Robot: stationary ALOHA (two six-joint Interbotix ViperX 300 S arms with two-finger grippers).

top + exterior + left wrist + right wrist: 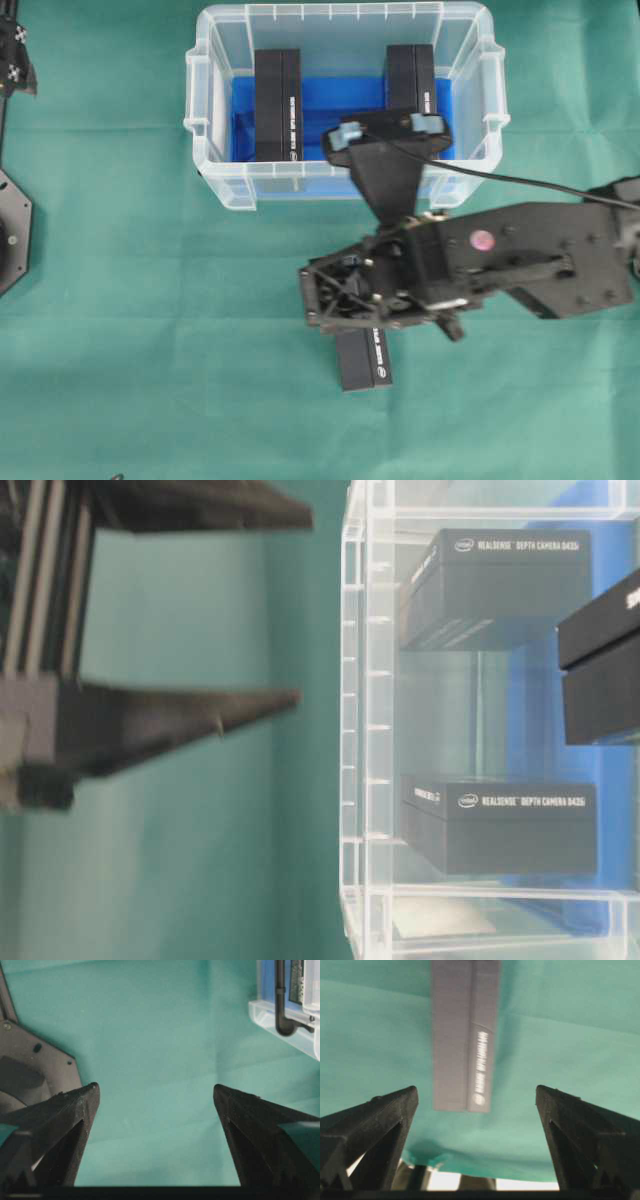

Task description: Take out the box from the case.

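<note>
Lying flat on the green cloth of the bench [120, 330], one black box [364, 360] sits outside the case [345, 185], well below it in the overhead view, with its long axis running toward and away from the case. The right tool [476, 1097] hangs over it with its fingers spread wide and nothing between them; in the right wrist view the box's near end lies between the two fingertips without touching either. Two more black boxes remain inside the case on its blue floor, a left one [277, 105] and a right one [411, 78], both lengthwise in the same direction as the one outside. The left tool [156, 1092] is also fully spread and empty, above bare cloth to the left of the case.
</note>
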